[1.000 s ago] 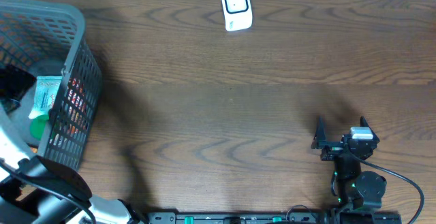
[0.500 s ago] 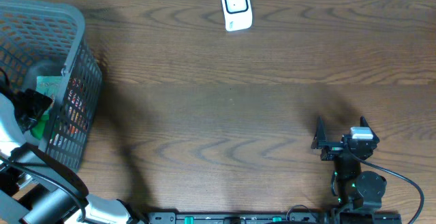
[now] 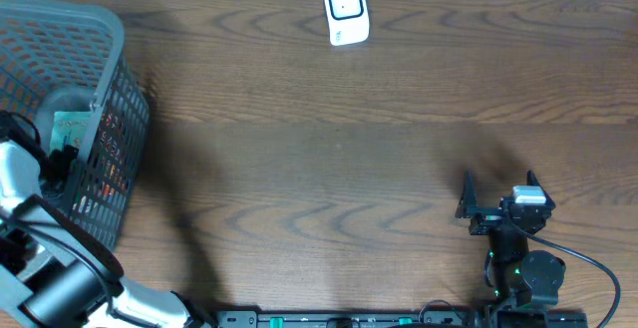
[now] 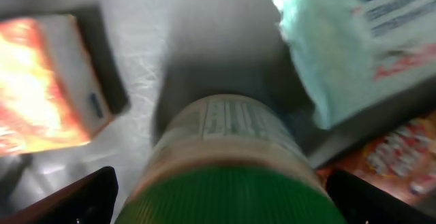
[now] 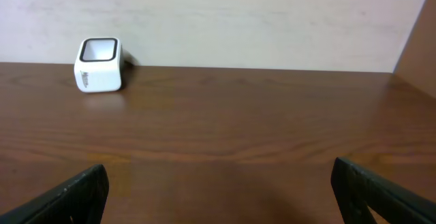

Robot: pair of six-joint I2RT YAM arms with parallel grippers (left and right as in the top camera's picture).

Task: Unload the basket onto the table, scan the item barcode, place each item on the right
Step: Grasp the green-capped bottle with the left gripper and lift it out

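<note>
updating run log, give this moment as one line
left hand open over green-capped bottle in basket | right hand open, empty | scanner untouched

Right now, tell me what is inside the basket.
Inside the basket: a green-lidded jar, a pale packet, an orange box and a red packet. Whatever lies under these is covered and cannot be seen.

the table (image 3: 349, 149) is brown wood grain, the basket (image 3: 112, 99) grey mesh, the scanner (image 3: 346, 11) white with a dark window, the bottle (image 4: 228, 132) green-capped, the box (image 4: 41, 91) orange.
</note>
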